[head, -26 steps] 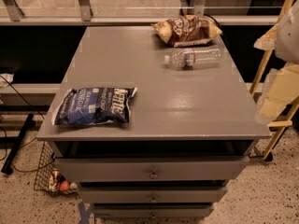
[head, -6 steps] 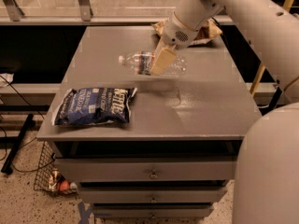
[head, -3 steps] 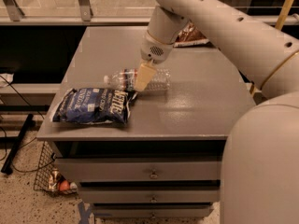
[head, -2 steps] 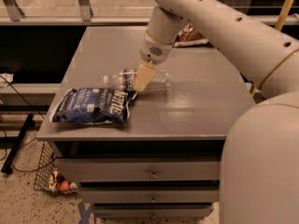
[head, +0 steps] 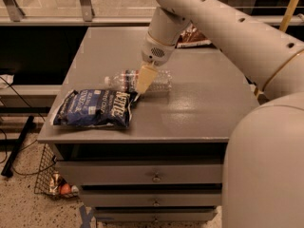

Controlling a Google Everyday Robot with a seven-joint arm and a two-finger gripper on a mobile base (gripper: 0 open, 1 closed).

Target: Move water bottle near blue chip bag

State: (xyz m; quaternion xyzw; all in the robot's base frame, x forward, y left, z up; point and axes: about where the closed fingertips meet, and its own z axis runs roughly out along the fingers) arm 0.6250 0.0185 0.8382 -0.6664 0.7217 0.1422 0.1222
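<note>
The water bottle (head: 159,80) lies on its side on the grey table (head: 199,113), its white cap (head: 108,81) pointing left. It is just behind the right end of the blue chip bag (head: 95,109), which lies flat at the table's front left. My gripper (head: 145,79) reaches down from the arm above and is opening around the bottle's middle. One cream finger (head: 146,77) crosses in front of the red-and-blue label. The bottle rests at table level, close to the bag's corner.
A brown-and-cream chip bag (head: 194,38) lies at the back of the table, partly hidden by my arm. My large arm and body fill the right side. Drawers are below the tabletop. A wire basket (head: 52,177) stands on the floor at the left.
The bottle went from the back right of the table, carried left and forward in my gripper, down next to the blue chip bag. Over the last second nothing has visibly moved.
</note>
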